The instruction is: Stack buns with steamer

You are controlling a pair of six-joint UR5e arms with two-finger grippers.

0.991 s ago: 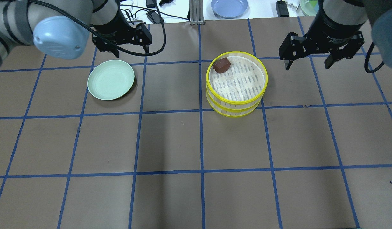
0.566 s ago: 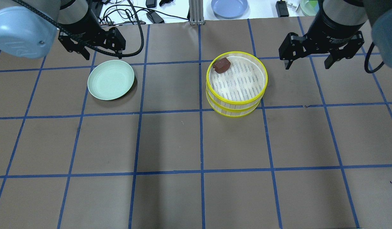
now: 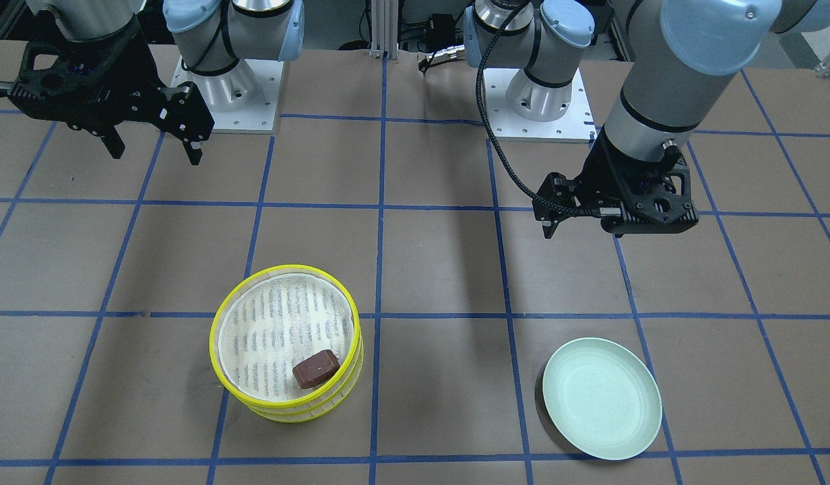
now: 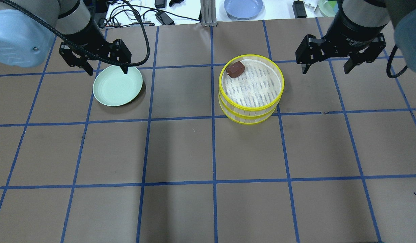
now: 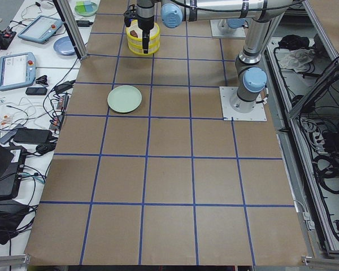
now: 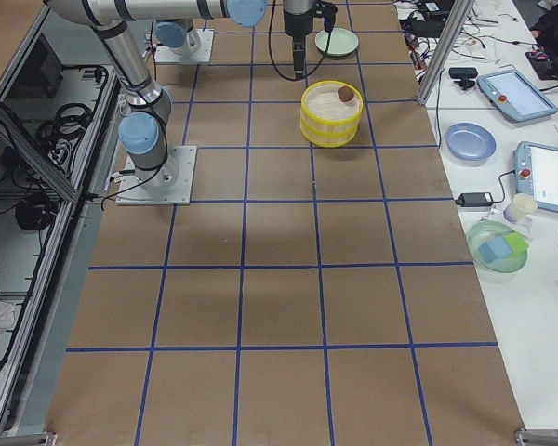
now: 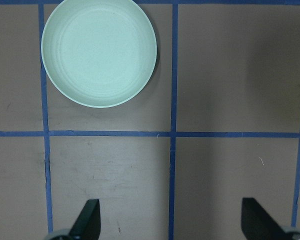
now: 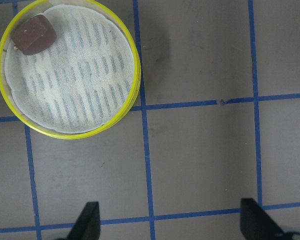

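A yellow-rimmed steamer (image 4: 251, 101), two tiers stacked, stands right of centre. The dark reddish-brown bun (image 4: 235, 69) lies in its top tier at the far left rim, also in the right wrist view (image 8: 36, 34) and the front view (image 3: 316, 368). The cream-white bun is not in view. The pale green plate (image 4: 117, 84) is empty; it also shows in the left wrist view (image 7: 99, 52). My left gripper (image 4: 107, 69) is open and empty above the plate's far edge. My right gripper (image 4: 326, 67) is open and empty, to the right of the steamer (image 8: 68, 67).
A blue plate (image 4: 243, 7), cables (image 4: 154, 15) and a metal post (image 4: 206, 13) lie beyond the table's far edge. Both arm bases (image 3: 226, 87) stand at the robot's side. The brown mat carries a blue tape grid.
My left gripper has moved left and then nearer, from beyond the plate's far right to over its far edge. The right gripper, steamer and bun have not moved.
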